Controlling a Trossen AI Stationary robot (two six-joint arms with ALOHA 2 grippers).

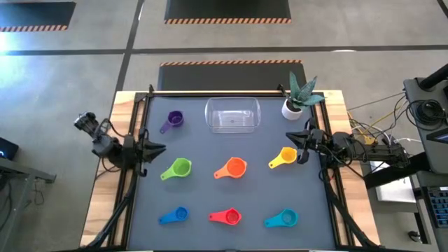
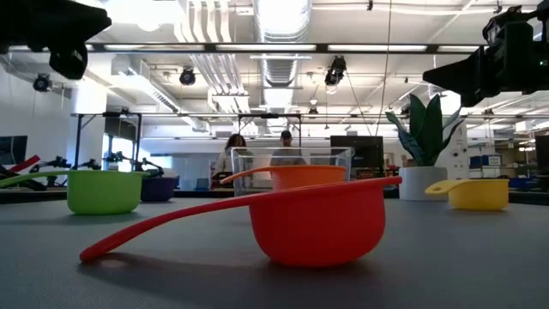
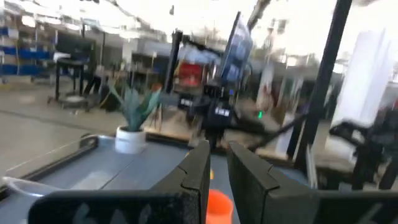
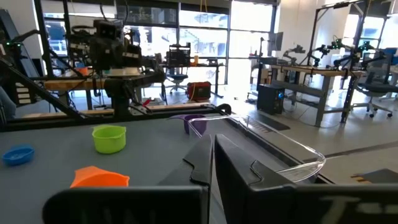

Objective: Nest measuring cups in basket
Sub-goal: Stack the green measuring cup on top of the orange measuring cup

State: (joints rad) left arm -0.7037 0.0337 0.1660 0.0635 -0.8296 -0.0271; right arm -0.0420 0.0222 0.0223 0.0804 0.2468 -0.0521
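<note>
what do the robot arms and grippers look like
Both arms are dark, near-black jointed links mounted at the table's side edges. The left gripper and right gripper each end in two dark, angular, tapering fingers. Loose cables trail off behind the right arm.

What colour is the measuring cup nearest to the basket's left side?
Purple cup, left of the basket; the high view shows it best.

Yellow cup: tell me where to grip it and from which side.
Probably best to grip the yellow cup by its round rim, coming straight down with the right gripper hovering beside it. It sits upright, mouth open, with its flat handle raised off the mat at rim height, toward the orange cup.
</note>
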